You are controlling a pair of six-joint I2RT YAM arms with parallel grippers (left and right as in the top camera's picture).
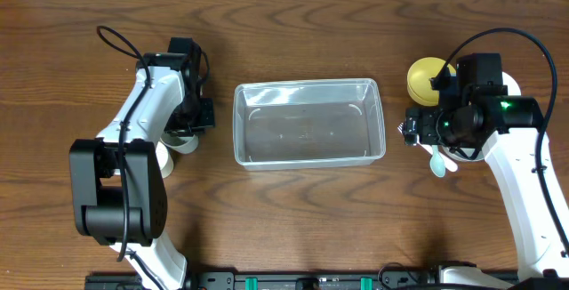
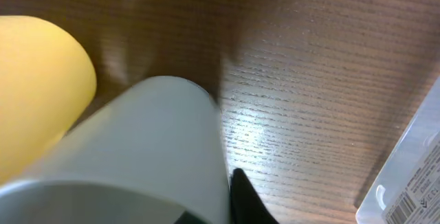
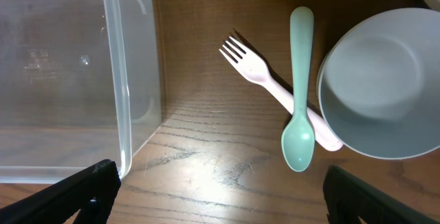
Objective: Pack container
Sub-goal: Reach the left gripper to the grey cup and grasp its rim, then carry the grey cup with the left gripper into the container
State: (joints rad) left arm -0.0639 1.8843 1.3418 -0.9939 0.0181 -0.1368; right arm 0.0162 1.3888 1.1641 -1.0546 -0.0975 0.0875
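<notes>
The clear plastic container [image 1: 308,123] stands empty at the table's middle; its corner shows in the left wrist view [image 2: 412,183] and its wall in the right wrist view [image 3: 124,80]. My left gripper [image 1: 184,132] is left of the container, shut on the wall of a pale white cup [image 2: 137,155], with one black finger [image 2: 244,196] outside the wall. A yellow cup [image 2: 41,86] lies next to the white one. My right gripper [image 3: 220,196] is open and empty over bare wood between the container and a teal spoon [image 3: 300,93].
A pink fork [image 3: 261,73] lies under the spoon, touching a grey-blue bowl [image 3: 381,93]. A yellow bowl [image 1: 427,78] stands behind them, right of the container. The right arm hides most of the grey-blue bowl in the overhead view.
</notes>
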